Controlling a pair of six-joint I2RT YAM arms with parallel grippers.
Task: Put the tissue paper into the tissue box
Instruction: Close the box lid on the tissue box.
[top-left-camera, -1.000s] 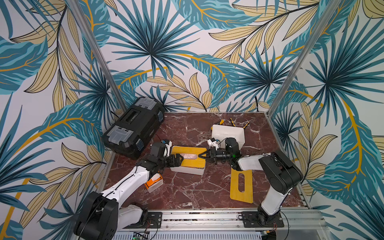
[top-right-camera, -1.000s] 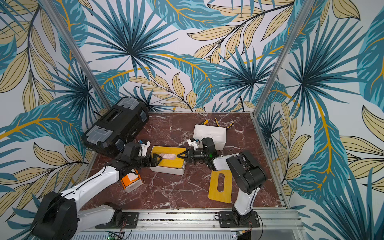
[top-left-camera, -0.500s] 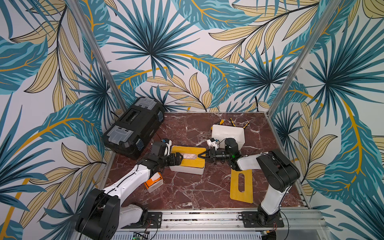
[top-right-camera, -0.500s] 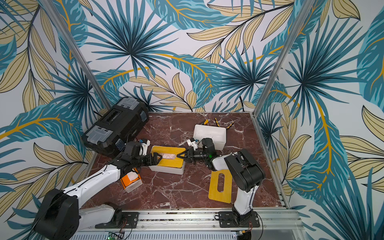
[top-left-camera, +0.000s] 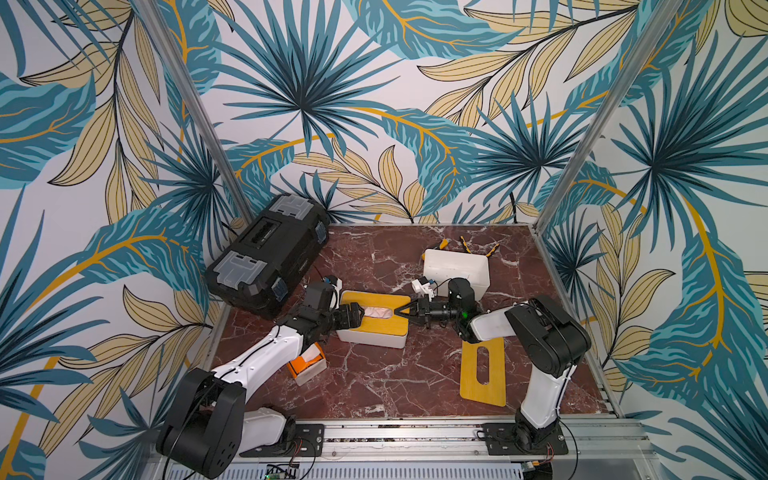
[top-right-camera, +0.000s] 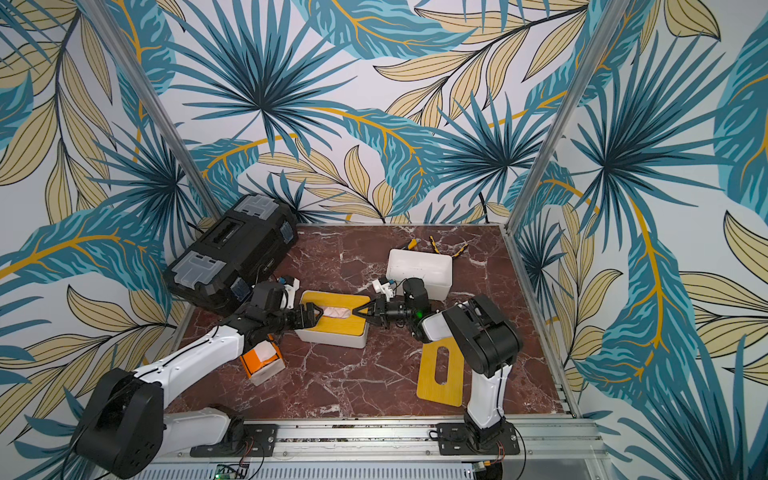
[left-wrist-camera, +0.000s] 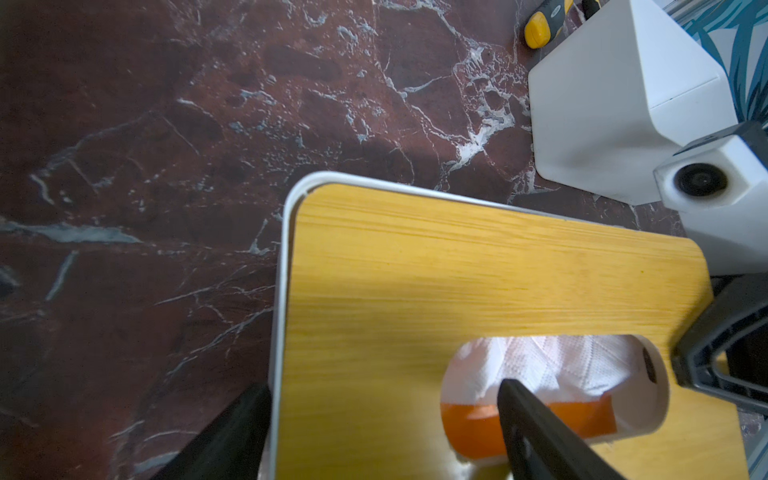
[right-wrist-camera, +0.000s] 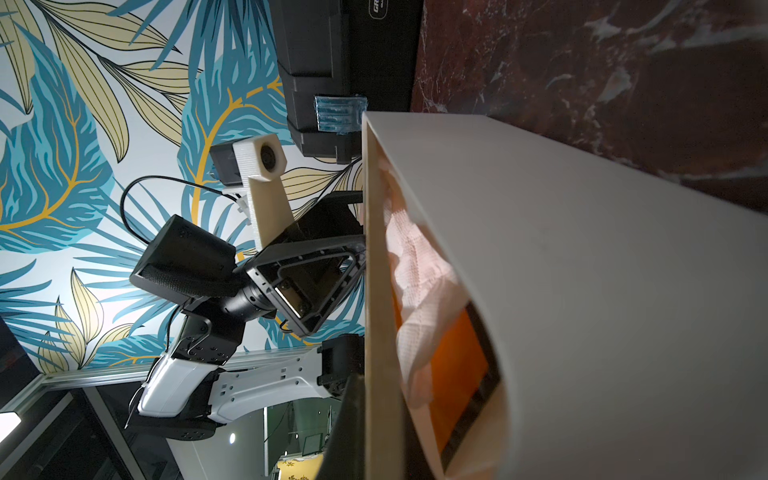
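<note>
Left pincer (top-left-camera: 360, 312) astride slotted wooden lid (top-left-camera: 376, 300)

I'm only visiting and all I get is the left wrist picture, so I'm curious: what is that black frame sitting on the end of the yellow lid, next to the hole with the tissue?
Observer: That is the right gripper, closed on that end of the lid.
Operator: Is the lid fully down?
Observer: It seems not at that end: the right wrist view shows a gap under it, with tissue inside.
Operator: Is this the only lid?
Observer: No, a spare lid lies flat on the table by the right arm.
</note>
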